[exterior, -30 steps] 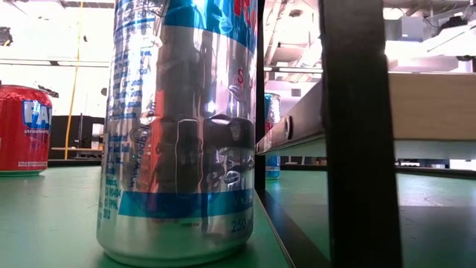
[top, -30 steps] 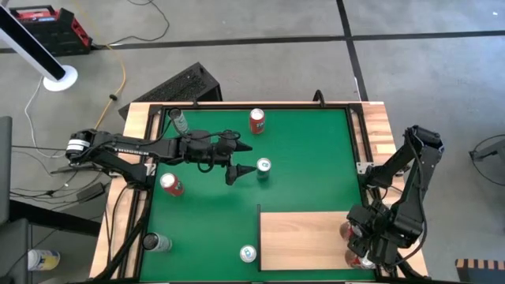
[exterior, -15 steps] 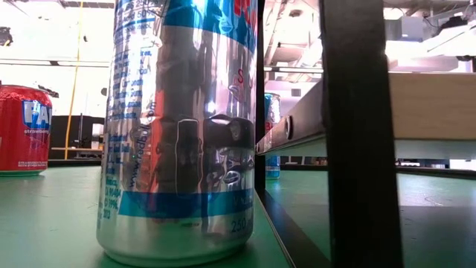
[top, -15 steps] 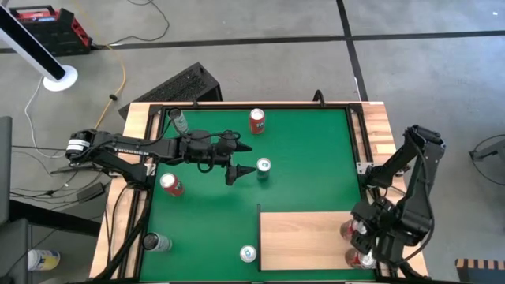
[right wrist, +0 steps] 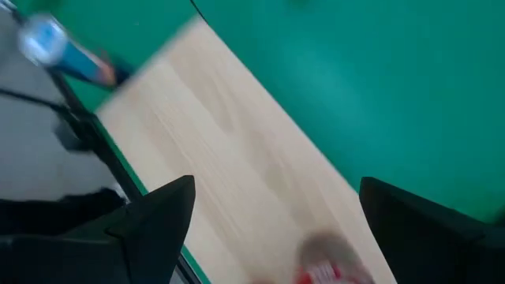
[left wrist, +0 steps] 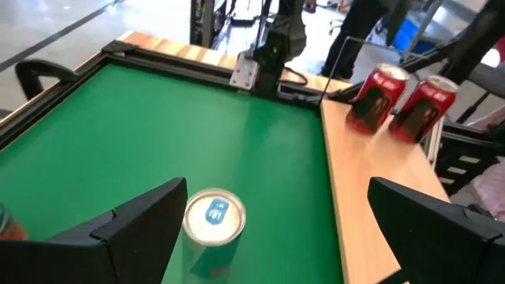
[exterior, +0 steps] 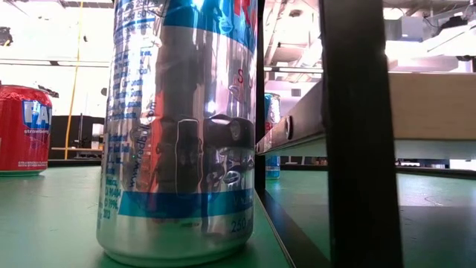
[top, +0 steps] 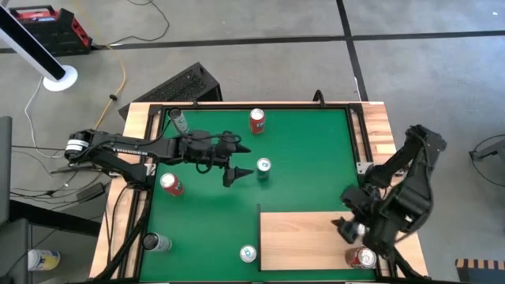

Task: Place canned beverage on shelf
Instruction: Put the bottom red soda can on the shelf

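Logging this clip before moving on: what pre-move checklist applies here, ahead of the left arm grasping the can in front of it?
1. Left tool open: ok, fingers spread wide in the left wrist view.
2. Target in line: ok, the teal-topped can stands upright between the fingers on the green mat.
3. Target held: not ok, the fingers stand apart from it.
4. Shelf has bare room: ok, two red cans stand at one end only.
5. Right tool clear of the cans: cannot tell; it is open, over the shelf near them.
6. Other cans clear of the left arm: cannot tell.
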